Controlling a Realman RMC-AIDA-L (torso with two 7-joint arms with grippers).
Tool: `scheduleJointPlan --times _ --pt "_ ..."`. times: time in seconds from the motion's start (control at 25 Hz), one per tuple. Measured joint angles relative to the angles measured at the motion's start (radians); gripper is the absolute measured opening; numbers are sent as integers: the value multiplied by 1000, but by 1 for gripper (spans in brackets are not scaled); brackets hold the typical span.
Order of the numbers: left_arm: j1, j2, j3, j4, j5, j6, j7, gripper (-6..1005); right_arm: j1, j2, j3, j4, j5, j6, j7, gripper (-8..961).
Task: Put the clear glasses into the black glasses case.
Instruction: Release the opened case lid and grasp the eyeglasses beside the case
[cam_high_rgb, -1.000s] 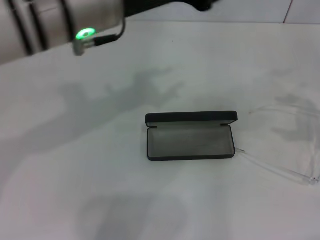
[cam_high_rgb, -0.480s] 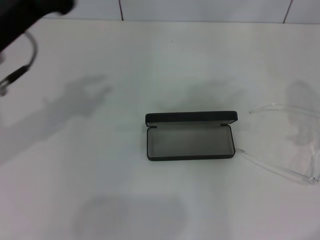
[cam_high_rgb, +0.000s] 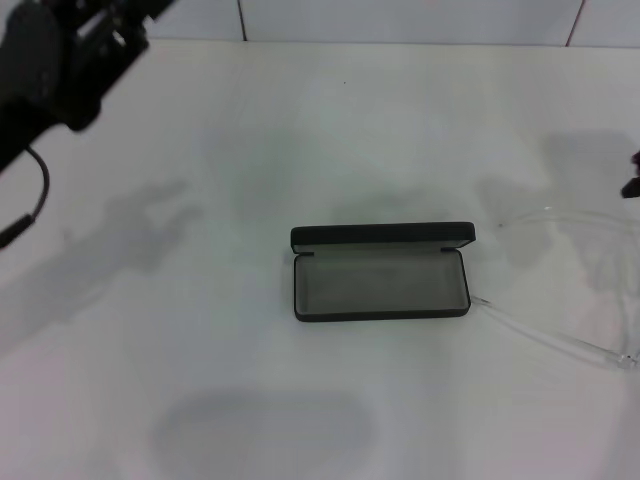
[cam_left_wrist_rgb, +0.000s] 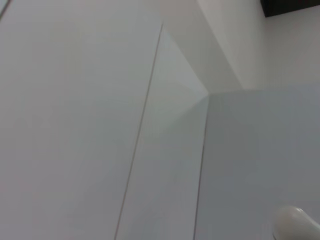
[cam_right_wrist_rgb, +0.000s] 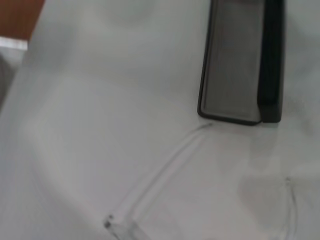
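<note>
One black glasses case (cam_high_rgb: 381, 272) lies open mid-table (cam_high_rgb: 250, 400), holding nothing (grey lining bare); one clear glasses (cam_high_rgb: 560, 340) lies near the right edge. The left claw is part open; whether the right claw is open or closed cannot be told.

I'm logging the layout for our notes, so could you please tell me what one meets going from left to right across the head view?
Left pincer at the far left corner → black glasses case, open, mid-table → clear glasses beside its right end → a sliver of the right pincer at the right edge.

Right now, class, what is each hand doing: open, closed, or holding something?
Left hand: raised at the far left, holding nothing visible; part open.
Right hand: barely in view at the right edge; open or closed cannot be told.
</note>
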Motion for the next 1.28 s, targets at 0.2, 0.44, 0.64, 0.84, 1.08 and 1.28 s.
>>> scheduleJointPlan --times 0.2,0.44,0.64,0.84,1.08,1.28 --pt "-1 -3 17 -65 11 39 67 391 7 55 -96 -24 -95 49 -84 701" --pt "0 -6 26 -140 -4 50 150 385 -10 95 -229 -76 -176 90 -114 700" --pt "-4 -4 26 -156 -6 51 154 381 -12 99 -261 -115 -170 78 -113 699" --pt "-4 -4 24 -157 -10 52 154 376 -27 103 -325 -137 -171 77 -112 698" --pt "-6 -5 26 -157 -23 52 155 370 -39 103 -372 -159 -167 72 -116 697" --pt "-9 -6 26 -173 -25 52 155 365 -44 103 -421 -161 -153 38 -117 696"
